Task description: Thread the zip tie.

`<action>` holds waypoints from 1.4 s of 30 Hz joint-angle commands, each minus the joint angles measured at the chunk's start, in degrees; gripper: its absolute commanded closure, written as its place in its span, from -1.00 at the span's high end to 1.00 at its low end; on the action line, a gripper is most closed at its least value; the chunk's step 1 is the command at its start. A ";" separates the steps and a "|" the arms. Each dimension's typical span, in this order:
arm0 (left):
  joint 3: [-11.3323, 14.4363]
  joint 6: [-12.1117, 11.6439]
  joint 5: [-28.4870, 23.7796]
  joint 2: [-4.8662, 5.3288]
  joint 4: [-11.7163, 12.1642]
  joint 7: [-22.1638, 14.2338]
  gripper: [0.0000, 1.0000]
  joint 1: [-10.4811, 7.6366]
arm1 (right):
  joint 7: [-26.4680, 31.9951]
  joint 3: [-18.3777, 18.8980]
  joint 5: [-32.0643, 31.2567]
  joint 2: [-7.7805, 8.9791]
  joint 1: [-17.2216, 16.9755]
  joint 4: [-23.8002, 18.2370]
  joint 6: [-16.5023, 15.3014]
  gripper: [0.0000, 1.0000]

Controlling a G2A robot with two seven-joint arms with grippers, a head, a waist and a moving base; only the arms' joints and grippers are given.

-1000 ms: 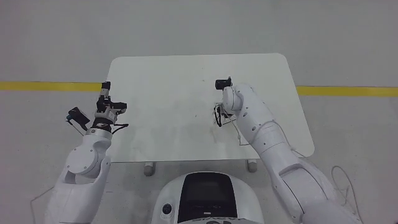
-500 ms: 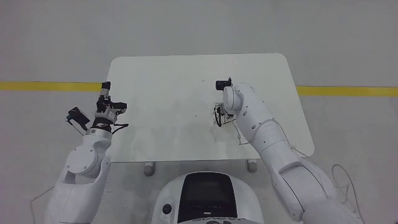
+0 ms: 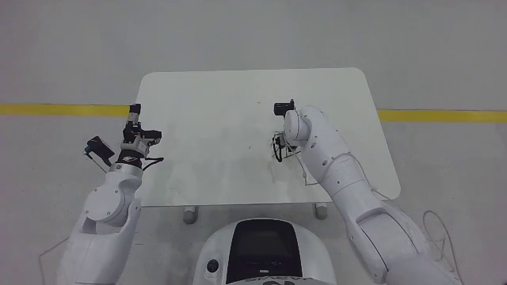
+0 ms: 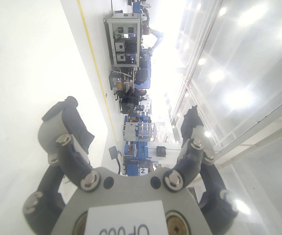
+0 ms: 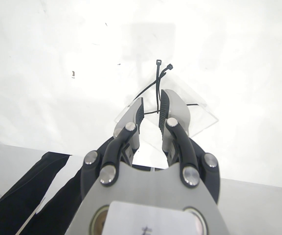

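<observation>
So there's a flat clear tray (image 5: 200,117) on the counter (image 3: 214,119) with two black zip ties (image 5: 158,74) crossed on it. The right fingers (image 5: 165,106) point down over the tray, a little apart, with tie strands running between them. The left fingers (image 4: 67,123) are spread wide, empty, off the counter's left edge.
</observation>
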 commanded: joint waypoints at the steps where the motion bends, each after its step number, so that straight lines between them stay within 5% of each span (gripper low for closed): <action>1: 0.00 0.00 0.00 0.00 0.00 0.00 1.00 0.00 | 0.60 0.00 0.15 0.07 -0.17 -0.29 -0.28 -0.68; 33: 0.00 0.00 0.00 0.00 0.00 0.00 1.00 0.00 | -3.10 -2.37 3.64 -0.72 3.25 8.48 -0.18 -0.70; 38: 0.00 0.00 0.00 0.00 0.00 0.00 1.00 0.00 | -3.85 -2.65 4.23 -0.90 3.98 9.93 0.09 -0.98; 42: 0.00 0.00 0.00 0.00 0.00 0.00 1.00 0.00 | -4.12 -2.80 4.40 -0.95 4.40 10.53 0.38 -1.00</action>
